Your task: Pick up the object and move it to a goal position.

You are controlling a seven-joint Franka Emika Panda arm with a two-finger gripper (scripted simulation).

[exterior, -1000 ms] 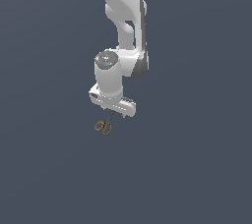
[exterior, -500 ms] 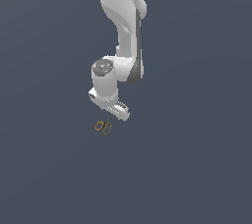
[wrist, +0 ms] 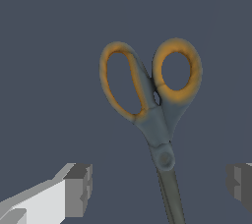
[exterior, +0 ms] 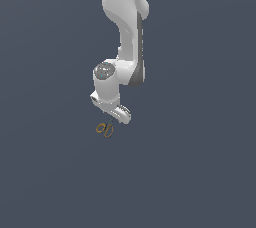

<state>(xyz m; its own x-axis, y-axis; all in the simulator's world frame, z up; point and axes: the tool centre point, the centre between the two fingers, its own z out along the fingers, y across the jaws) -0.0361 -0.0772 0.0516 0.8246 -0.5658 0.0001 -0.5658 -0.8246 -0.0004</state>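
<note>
1. Plain dark grey ground lies all around.
2. My gripper is spread wide, holding nothing.
3. Its pads flank the blades without touching them.
4. Scissors lie flat just under my gripper, orange handles pointing away from it.

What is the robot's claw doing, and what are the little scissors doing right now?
scissors: blades closed, lying flat on the surface, not held, blades reaching between the jaws.
gripper: open, jaws wide apart on either side of the blades, touching neither.
arm: bent down over the scissors.
</note>
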